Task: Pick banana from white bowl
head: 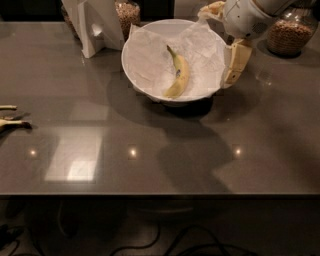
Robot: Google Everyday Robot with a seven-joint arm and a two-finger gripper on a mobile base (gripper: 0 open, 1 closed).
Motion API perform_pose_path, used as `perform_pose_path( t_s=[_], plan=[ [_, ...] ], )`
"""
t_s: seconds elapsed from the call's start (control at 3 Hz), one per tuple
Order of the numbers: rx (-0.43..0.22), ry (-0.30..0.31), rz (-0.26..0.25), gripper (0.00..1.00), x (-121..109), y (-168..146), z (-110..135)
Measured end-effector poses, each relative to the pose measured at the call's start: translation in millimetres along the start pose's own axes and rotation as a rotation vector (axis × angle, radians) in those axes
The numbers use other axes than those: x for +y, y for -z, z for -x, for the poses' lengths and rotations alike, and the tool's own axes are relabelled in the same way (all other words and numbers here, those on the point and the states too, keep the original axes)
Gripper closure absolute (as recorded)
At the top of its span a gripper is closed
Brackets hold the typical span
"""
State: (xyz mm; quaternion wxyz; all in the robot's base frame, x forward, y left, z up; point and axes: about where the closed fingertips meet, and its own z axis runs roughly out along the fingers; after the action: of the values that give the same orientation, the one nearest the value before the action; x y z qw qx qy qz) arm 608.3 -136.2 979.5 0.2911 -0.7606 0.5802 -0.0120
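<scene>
The banana (178,77) is yellow and curved, with a dark stem pointing to the back. It lies in the middle of the white bowl (134,75), on crinkled white paper. The bowl stands on the dark table at the back centre. My gripper (218,45) hangs over the bowl's right rim, to the right of the banana and apart from it. It is open and empty. One cream finger (235,61) points down just outside the rim, and the other finger (212,8) reaches left above the bowl's back right edge.
A glass jar of brown cereal (288,32) stands at the back right and another (128,12) behind the bowl. A white stand (98,26) is at the back left. Pale thin banana-like pieces (11,123) lie at the left edge. The table's front edge (160,195) runs across.
</scene>
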Motion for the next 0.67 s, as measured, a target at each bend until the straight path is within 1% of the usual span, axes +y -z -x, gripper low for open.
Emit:
perform_pose_path(
  t_s=[0.33,0.67],
  plan=[
    [0.009,0.090,0.002,0.00,-7.8,-9.6,3.2],
    [0.010,0.259,-0.014,0.00,-22.5,-29.8,6.0]
  ],
)
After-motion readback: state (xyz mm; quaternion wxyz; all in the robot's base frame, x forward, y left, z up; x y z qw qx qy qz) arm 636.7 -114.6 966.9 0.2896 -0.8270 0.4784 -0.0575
